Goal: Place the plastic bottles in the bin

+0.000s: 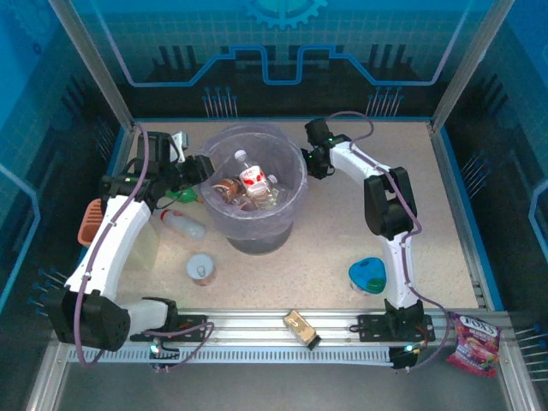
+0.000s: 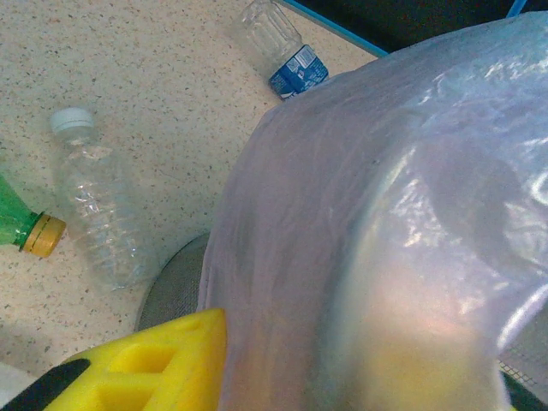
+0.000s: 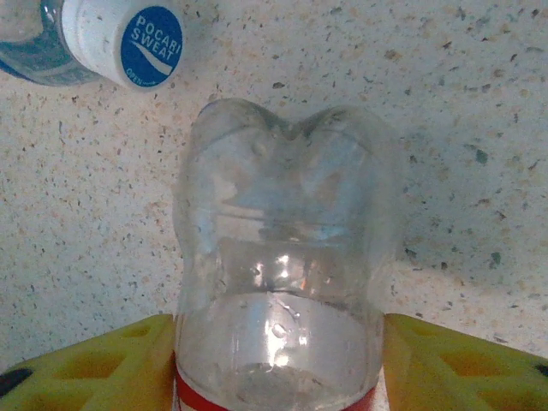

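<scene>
The bin [image 1: 291, 201], grey-lavender with a clear bag, stands mid-table and holds a red-labelled clear bottle [image 1: 250, 176] and brown bottles [image 1: 228, 188]. My left gripper [image 1: 200, 167] is shut on the bin's left rim; one yellow finger [image 2: 154, 364] lies outside the bagged wall [image 2: 360, 197]. My right gripper [image 1: 311, 160] is by the bin's right side. Its yellow fingers [image 3: 103, 364] press both sides of a clear bottle [image 3: 282, 231] with a red label, lying on the table. A green bottle [image 1: 181, 195] and a clear bottle [image 1: 183, 225] lie left of the bin.
A blue-capped bottle [image 3: 120, 38] lies just beyond the gripped one. A blue-labelled bottle [image 2: 282, 51] lies behind the bin. There is a tin can [image 1: 201, 270], a blue dish [image 1: 368, 276], an orange basket [image 1: 90, 221] and snack packets [image 1: 301, 328] [image 1: 473, 342].
</scene>
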Action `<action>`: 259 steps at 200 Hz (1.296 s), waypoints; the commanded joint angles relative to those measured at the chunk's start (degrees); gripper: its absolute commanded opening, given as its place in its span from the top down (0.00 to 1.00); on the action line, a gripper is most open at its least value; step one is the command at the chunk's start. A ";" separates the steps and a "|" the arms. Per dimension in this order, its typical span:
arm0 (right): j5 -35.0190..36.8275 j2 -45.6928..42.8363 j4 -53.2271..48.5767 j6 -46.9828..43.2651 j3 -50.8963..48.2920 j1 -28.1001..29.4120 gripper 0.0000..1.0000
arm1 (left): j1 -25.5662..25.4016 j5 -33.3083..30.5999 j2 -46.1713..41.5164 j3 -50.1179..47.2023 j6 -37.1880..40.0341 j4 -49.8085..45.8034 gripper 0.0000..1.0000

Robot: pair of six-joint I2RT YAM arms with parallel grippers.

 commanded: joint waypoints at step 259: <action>11.88 -23.05 -39.36 -30.60 36.19 18.28 0.47 | -1.24 0.92 0.80 0.15 0.40 0.62 0.63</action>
